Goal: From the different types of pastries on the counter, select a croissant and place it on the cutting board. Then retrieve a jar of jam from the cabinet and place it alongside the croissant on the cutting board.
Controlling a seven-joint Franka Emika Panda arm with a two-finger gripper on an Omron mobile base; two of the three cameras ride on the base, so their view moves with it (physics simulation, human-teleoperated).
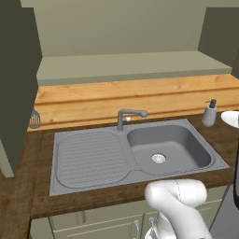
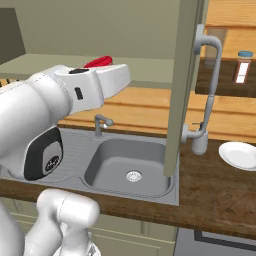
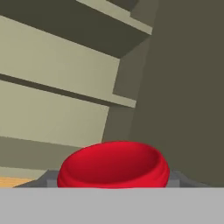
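Observation:
A jar of jam shows its red lid [image 3: 114,164] low in the hand view, sitting between the grey fingertips of my gripper [image 3: 113,183], which is shut on it. From the right base view the same red lid [image 2: 98,61] peeks out past the white hand, raised above the sink. Behind the jar in the hand view are the cabinet's pale shelves [image 3: 61,70] and its dark side wall. The open cabinet door [image 2: 182,75] hangs edge-on to the right of the arm. The croissant and the cutting board are out of view.
A grey sink [image 1: 163,147] with a drainboard and a faucet [image 1: 128,115] is set in the dark wood counter. A soap dispenser [image 1: 209,113] and a white plate [image 2: 240,154] stand to its right. A small glass jar [image 2: 243,66] sits further back.

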